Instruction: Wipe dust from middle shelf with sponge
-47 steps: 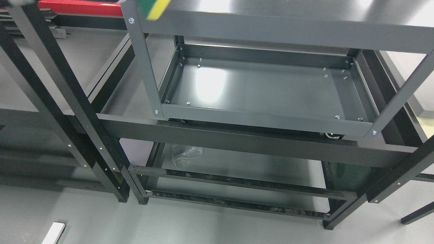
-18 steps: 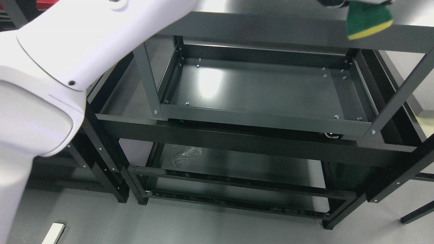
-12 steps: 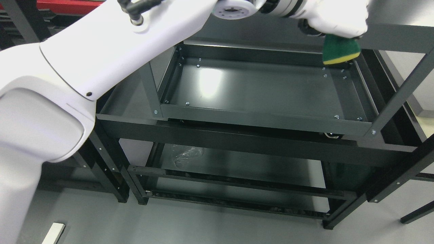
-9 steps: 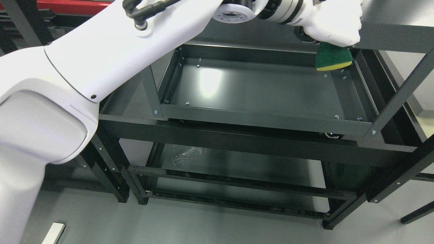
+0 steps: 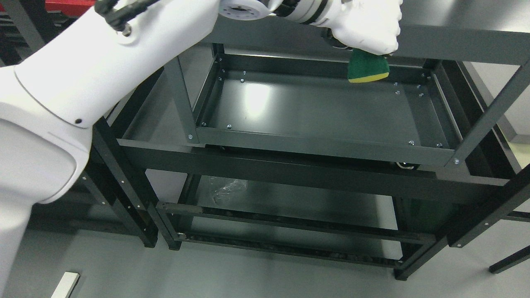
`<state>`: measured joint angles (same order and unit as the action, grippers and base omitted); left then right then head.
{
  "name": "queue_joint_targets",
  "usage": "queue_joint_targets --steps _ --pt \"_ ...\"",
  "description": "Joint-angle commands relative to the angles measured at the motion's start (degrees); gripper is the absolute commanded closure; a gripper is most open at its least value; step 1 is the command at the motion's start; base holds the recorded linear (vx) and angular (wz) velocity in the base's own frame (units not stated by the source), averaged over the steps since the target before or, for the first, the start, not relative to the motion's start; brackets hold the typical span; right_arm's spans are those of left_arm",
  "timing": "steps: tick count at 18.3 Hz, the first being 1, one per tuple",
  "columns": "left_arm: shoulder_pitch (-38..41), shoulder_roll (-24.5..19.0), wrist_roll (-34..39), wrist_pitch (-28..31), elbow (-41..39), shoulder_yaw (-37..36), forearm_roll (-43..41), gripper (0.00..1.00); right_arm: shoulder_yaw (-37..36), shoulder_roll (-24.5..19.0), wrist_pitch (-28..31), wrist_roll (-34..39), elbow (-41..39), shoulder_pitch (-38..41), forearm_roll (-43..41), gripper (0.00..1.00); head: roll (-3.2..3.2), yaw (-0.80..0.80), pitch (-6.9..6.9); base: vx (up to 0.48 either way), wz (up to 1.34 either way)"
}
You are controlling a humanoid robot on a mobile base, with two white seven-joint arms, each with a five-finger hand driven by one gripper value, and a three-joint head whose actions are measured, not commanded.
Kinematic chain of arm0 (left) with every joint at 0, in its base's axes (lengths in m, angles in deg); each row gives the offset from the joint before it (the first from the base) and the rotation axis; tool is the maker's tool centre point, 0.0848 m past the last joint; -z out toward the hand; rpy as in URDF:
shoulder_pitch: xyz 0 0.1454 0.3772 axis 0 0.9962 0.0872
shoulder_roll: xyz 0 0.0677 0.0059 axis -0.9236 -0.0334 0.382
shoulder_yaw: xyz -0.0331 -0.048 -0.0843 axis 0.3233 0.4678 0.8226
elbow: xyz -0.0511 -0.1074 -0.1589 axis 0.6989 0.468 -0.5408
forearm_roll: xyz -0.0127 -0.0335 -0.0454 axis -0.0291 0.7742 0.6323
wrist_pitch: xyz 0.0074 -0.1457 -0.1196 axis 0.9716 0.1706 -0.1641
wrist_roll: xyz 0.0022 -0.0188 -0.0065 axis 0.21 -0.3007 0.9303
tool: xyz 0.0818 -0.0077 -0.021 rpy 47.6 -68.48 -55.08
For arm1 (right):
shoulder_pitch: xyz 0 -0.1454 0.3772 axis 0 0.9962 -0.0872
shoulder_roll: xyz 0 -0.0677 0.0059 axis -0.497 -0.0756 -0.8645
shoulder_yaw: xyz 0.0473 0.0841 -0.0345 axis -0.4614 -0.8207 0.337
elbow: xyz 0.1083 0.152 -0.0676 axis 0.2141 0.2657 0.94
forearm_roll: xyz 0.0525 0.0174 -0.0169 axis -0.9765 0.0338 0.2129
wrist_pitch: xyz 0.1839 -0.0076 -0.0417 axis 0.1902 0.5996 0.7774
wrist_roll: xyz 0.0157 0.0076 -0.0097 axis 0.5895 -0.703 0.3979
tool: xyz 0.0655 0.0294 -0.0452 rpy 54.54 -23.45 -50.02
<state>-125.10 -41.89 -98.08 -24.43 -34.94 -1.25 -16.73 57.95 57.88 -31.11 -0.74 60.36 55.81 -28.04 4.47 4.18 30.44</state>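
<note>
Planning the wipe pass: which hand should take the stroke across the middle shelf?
Left. The left hand already grips the sponge, which is held up in front of the shelf unit, right of its middle. The right hand is not in view. The left could probably reach in and sweep from there.

Green-yellow sponge (image 5: 367, 69) in front of middle shelf (image 5: 323, 109)

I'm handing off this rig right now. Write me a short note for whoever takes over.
Left hand: shut on the green and yellow sponge, in front of the shelf unit, right of its middle.
Right hand: not in view.
Done: sponge picked up and brought up in front of the shelf.
Not done: sponge set on the shelf floor.
Left: wipe across the shelf; most of it lies to the left and farther from the camera.
</note>
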Motion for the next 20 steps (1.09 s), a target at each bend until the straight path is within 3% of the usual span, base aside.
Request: queue_joint_targets --steps 1,6,16,18,20 --pt "3.0 -14.9 -4.2 -0.1 -14.9 11.7 3.8 0.96 0.0 1.0 4.2 -0.1 -1.0 0.0 0.0 0.00 0.00 0.00 0.00 0.000 0.00" --pt "8.3 -28.1 -6.0 -0.1 -19.4 15.5 8.2 0.96 0.0 1.0 4.2 0.0 -1.0 0.0 0.0 0.00 0.00 0.00 0.00 0.000 0.00" --pt "18.3 -49.3 -5.9 -0.1 -20.4 25.3 13.7 0.96 0.0 1.0 4.2 0.0 -1.0 0.0 0.0 0.00 0.00 0.00 0.00 0.000 0.00" --pt "23.0 -50.8 -5.8 -0.1 -20.4 30.1 14.6 0.96 0.0 1.0 4.2 0.0 -1.0 0.0 0.0 0.00 0.00 0.00 0.00 0.000 0.00" --pt "26.7 -48.7 -5.8 -0.1 -20.5 34.5 19.4 0.96 0.0 1.0 4.2 -0.1 -1.0 0.0 0.0 0.00 0.00 0.00 0.00 0.000 0.00"
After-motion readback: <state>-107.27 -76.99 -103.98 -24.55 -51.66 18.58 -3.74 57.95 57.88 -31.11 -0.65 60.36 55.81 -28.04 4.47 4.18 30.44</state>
